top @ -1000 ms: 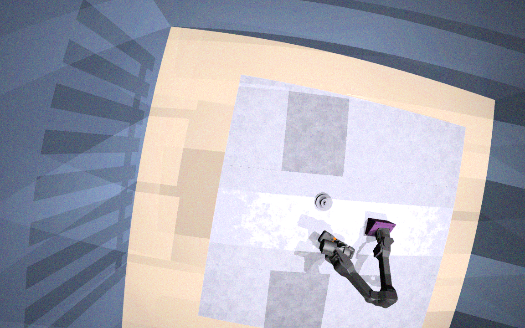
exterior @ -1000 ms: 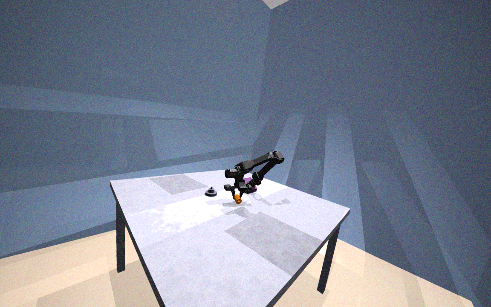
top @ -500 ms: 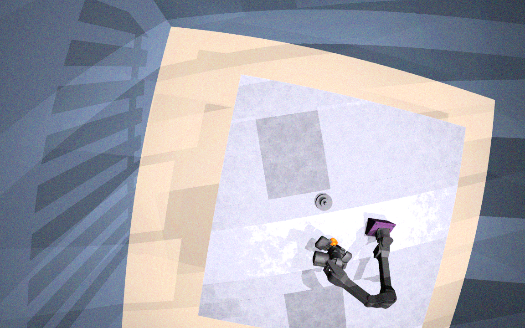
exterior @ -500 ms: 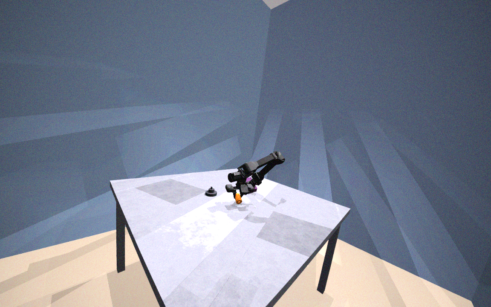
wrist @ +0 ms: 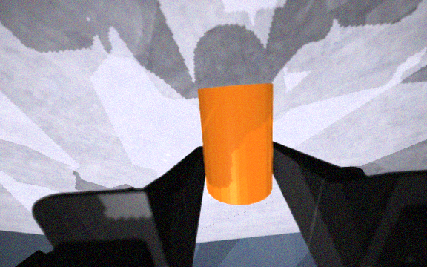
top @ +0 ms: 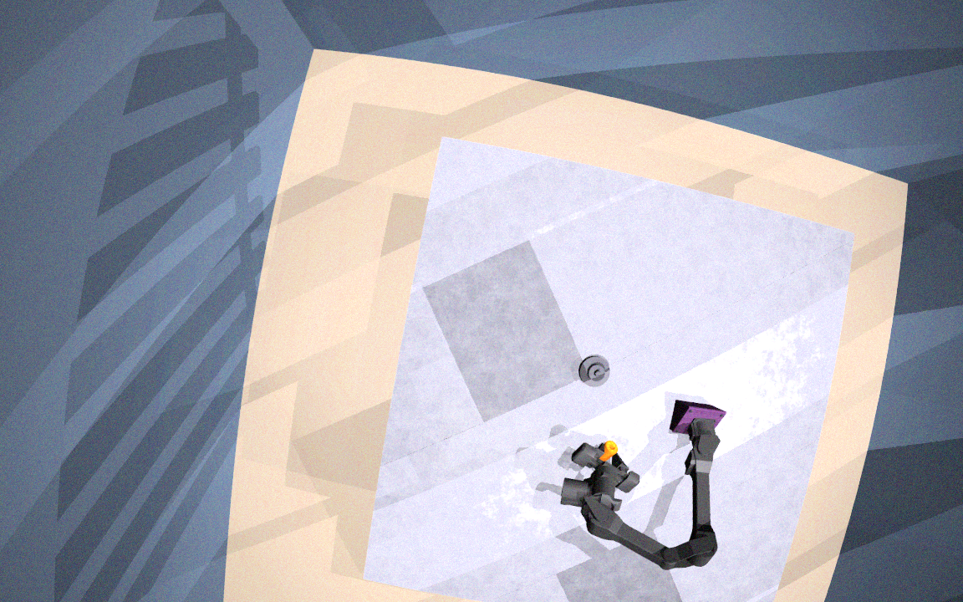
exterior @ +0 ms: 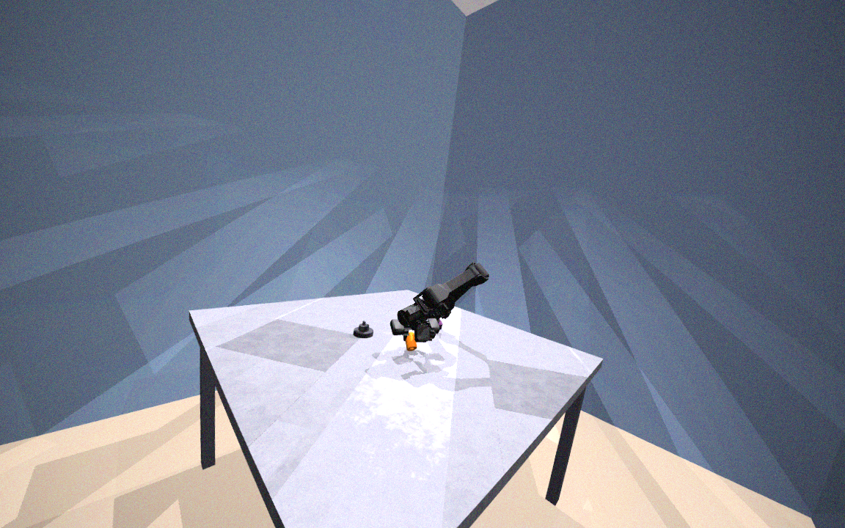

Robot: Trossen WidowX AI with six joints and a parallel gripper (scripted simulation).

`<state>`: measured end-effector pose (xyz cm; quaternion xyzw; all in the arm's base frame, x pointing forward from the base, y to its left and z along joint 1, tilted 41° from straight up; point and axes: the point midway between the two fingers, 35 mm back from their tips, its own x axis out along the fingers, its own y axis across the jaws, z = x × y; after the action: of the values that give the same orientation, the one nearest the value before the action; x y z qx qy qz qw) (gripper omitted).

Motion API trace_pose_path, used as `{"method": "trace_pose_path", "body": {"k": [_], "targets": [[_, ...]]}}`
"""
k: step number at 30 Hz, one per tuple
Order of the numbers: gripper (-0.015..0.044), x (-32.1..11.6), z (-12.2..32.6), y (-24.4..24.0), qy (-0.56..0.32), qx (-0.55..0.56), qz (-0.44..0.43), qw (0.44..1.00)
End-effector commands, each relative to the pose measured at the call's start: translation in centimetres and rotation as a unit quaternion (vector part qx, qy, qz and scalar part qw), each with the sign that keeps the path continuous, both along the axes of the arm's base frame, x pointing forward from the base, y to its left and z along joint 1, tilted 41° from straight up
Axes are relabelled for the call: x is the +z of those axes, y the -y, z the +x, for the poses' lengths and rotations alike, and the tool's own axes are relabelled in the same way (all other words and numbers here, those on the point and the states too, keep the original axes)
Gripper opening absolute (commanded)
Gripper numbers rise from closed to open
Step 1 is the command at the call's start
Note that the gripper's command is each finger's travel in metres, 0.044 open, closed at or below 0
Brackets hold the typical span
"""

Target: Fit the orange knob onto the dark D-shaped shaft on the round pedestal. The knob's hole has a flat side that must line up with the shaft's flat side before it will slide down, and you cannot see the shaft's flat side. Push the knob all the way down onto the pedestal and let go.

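Observation:
The orange knob (top: pixel 609 450) (exterior: pixel 411 342) (wrist: pixel 237 141) is a plain cylinder held above the table, its shadow separate from it in the wrist view. My gripper (top: pixel 605 455) (exterior: pixel 410 336) (wrist: pixel 235 150) is shut on its sides, one finger on each side in the wrist view. A round end of the knob shows in the top view; the hole's flat side cannot be made out. The round dark pedestal (top: pixel 584 375) (exterior: pixel 363 333) stands on the table apart from the knob, above it in the top view and left in the exterior view. Its short shaft (top: pixel 596 372) (exterior: pixel 364 323) points up, uncovered.
The arm's purple base (top: pixel 706 415) (exterior: pixel 440 323) stands to the right of the gripper in the top view. The arm's links (top: pixel 702 502) (exterior: pixel 461 283) bend round from it. The pale table (top: pixel 731 262) (exterior: pixel 320 452) carries patches of light and shadow.

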<state>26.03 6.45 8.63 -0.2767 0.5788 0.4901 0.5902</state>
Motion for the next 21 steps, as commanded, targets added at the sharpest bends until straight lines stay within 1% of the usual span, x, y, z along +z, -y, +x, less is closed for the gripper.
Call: {"method": "trace_pose_path", "body": {"k": [1,21], "targets": [[0.0179,0.3,0.2,-0.3,-0.014,0.010,-0.037,0.999],[0.0179,1.5,1.2,-2.0,-0.076,0.052,-0.190,0.977]]}}
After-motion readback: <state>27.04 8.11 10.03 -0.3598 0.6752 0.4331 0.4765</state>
